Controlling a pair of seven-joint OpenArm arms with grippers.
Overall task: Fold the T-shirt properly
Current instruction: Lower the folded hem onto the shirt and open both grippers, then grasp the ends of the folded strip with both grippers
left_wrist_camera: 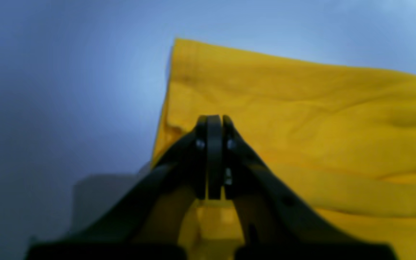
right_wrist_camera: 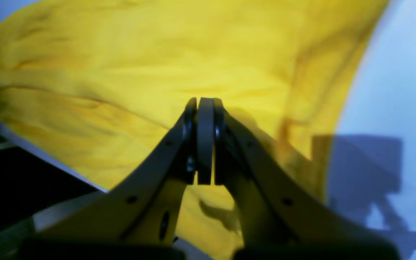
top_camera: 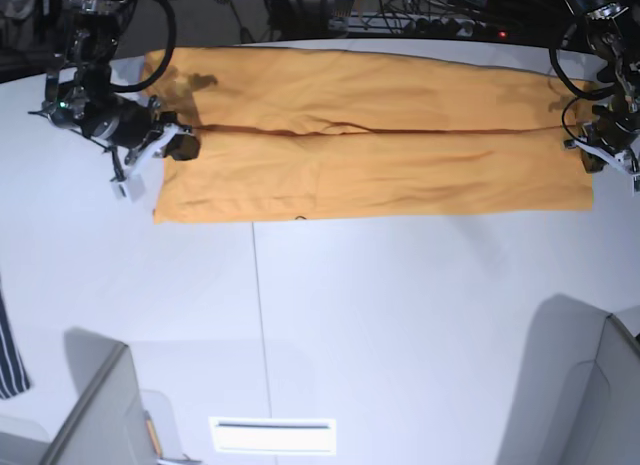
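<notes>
Shirt: T-shirt (top_camera: 370,145) held up by both claws over far side of white table (top_camera: 400,315), already a long band.
Axis: long side runs left-right across base view.
Left claw (left_wrist_camera: 214,121): pressed together, cloth pinched, at band's end.
Right claw (right_wrist_camera: 205,103): also pinching cloth, opposite end.
Next: you bring both pinched ends evenly toward near side and let go, keep edges aligned.

White table (top_camera: 400,315) fills view, thin seam line (top_camera: 262,325) running down it. Grey panels (top_camera: 100,415) at table's near corners. Cables, power strip (top_camera: 440,25) beyond far edge. Striped cloth (top_camera: 10,355) at table's left edge.
</notes>
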